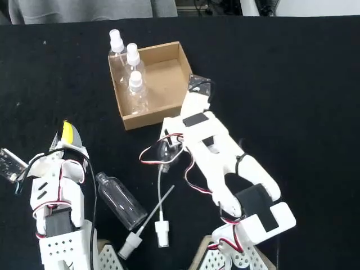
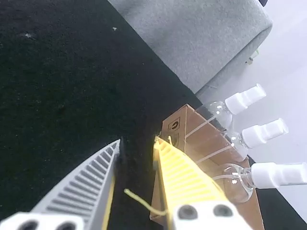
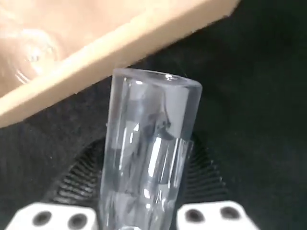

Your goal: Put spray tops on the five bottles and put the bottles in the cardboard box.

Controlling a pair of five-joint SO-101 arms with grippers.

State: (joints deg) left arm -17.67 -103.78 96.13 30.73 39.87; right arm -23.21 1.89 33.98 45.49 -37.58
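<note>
Clear plastic bottle [image 3: 148,120] sits clamped in the right pincer [image 3: 146,163] beside the cardboard box [image 1: 153,116] holding three white-capped bottles [image 1: 135,79]. Left pincer [image 2: 137,147] gapes narrowly.

Black tabletop [image 1: 292,84] is carrying a cardboard box [image 1: 153,116], sitting toward the far edge, left of centre. An uncapped clear bottle [image 1: 120,201] is lying on its side close to the near edge. A white spray top [image 1: 131,243] and a second spray top [image 1: 162,232] are lying just beside it, their tubes crossing.
</note>
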